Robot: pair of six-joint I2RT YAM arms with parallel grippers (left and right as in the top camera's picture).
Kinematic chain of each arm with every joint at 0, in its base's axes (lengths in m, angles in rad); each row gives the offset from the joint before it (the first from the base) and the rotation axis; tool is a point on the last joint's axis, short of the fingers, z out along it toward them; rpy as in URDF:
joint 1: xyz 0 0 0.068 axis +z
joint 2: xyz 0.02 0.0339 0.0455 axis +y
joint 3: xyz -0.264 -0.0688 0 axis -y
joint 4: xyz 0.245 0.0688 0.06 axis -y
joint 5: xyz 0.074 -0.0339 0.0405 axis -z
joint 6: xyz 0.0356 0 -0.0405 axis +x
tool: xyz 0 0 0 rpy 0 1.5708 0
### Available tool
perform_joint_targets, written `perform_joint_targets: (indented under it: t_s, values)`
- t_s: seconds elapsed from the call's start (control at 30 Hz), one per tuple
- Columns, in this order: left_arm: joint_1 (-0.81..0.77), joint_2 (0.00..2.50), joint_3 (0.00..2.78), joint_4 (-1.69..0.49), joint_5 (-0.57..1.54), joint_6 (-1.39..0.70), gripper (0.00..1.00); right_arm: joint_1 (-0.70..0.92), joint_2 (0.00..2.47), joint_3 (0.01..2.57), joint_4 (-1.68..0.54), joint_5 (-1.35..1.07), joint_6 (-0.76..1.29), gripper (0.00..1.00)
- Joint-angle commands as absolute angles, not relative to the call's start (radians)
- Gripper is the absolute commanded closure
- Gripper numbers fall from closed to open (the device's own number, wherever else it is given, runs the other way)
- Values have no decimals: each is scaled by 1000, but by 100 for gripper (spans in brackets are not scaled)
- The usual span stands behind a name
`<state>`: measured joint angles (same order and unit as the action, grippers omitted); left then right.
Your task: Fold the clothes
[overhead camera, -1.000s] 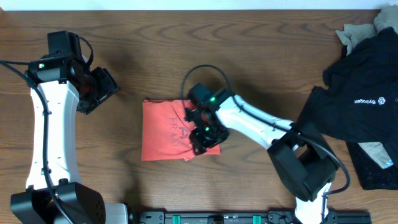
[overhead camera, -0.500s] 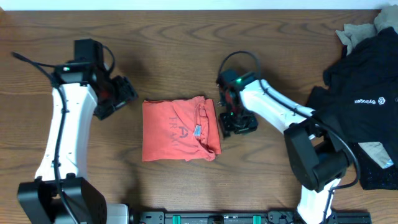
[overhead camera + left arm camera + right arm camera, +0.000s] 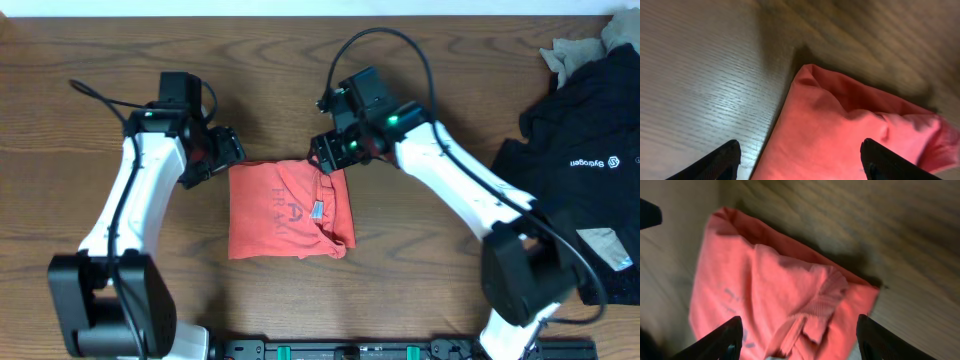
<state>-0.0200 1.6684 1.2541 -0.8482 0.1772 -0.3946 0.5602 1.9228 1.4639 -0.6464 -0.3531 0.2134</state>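
Observation:
The coral-red T-shirt [image 3: 290, 210] lies folded into a small rectangle at the table's middle, collar and tag on top. My left gripper [image 3: 222, 155] is open and empty at the shirt's upper left corner; its wrist view shows that corner of the shirt [image 3: 840, 135] between the open fingers [image 3: 715, 162]. My right gripper [image 3: 335, 155] is open and empty above the shirt's upper right corner; its wrist view shows the shirt [image 3: 775, 300] with the ribbed collar between the spread fingers [image 3: 722, 340].
A black garment with a small white logo [image 3: 585, 160] is heaped at the right edge, with beige cloth [image 3: 575, 50] behind it and under it. Bare wooden table [image 3: 300, 60] surrounds the shirt.
My right gripper has lifted off the shirt's right part and moved up to its upper right corner. My left arm has swung right to the upper left corner. The shirt lies flatter.

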Motion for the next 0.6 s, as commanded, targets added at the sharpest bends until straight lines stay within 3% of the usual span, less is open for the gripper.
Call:
perform_joint_targets:
  t_s: [0.0,0.07,0.17,0.2,0.5,0.53,0.57]
  values:
    - [-34,1727,1245,-839,176,-390,22,582,2014,1464,-634,-309,270,31]
    - [-40,1752,1245,-831,176,-390,22,584,2045,1464,-622,-311,275,39]
    - [-51,1791,1245,-821,176,-390,22,577,2063,1464,-646,-298,280,89]
    - [-52,1799,1245,-820,176,-390,22,571,2062,1464,-662,-282,295,96]
    - [-72,1824,1245,-820,176,-390,22,466,2001,1464,-836,-110,354,99]
    - [-73,1824,1245,-820,176,-390,22,457,2002,1464,-855,-97,351,98]
    - [-73,1824,1245,-820,175,-390,22,450,2004,1461,-868,-83,352,88]
